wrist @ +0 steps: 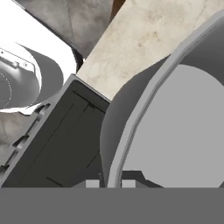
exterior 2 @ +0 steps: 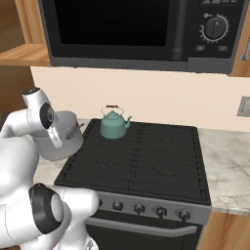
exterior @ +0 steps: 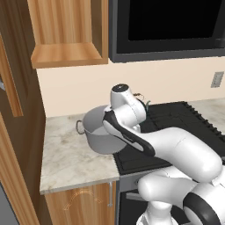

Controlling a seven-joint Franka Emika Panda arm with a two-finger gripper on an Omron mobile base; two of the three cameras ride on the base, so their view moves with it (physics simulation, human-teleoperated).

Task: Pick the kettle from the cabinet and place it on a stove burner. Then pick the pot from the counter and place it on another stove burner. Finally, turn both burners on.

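- Beside the stove burners (exterior 2: 146,156), on their left edge, the pot (exterior: 99,132) is upright, mouth up, partly over the counter (exterior: 66,162) and partly over the cooktop's rim; whether its base rests there or is lifted clear, I cannot tell.
- The arm crosses in front of the pot in the left base view, so its right side and far rim are hidden; one loop handle (exterior: 80,126) sticks out to the left, toward the counter's wall end.
- From the hand camera, the gripper (wrist: 107,183) sits right at the pot's rim, one fingertip (wrist: 92,183) outside the wall and the other inside; the tips are cut off by the bottom of that view.
- The fingers straddle the thin wall closely and look clamped on the pot's rim.
- On the rear left burner, the kettle (exterior 2: 114,123) stands upright, its spout pointing right along the back of the stove, its dark handle arching over the lid.
- In the left base view the kettle is almost wholly hidden behind the arm's wrist.
- Above the counter, the cabinet (exterior: 68,30) shows an open, bare shelf; its top is cut off by the frame.
- Along the stove's front, the knobs (exterior 2: 139,209) are small and dim; their settings are too fine to read.
- Above the burners hangs the microwave (exterior 2: 141,29).
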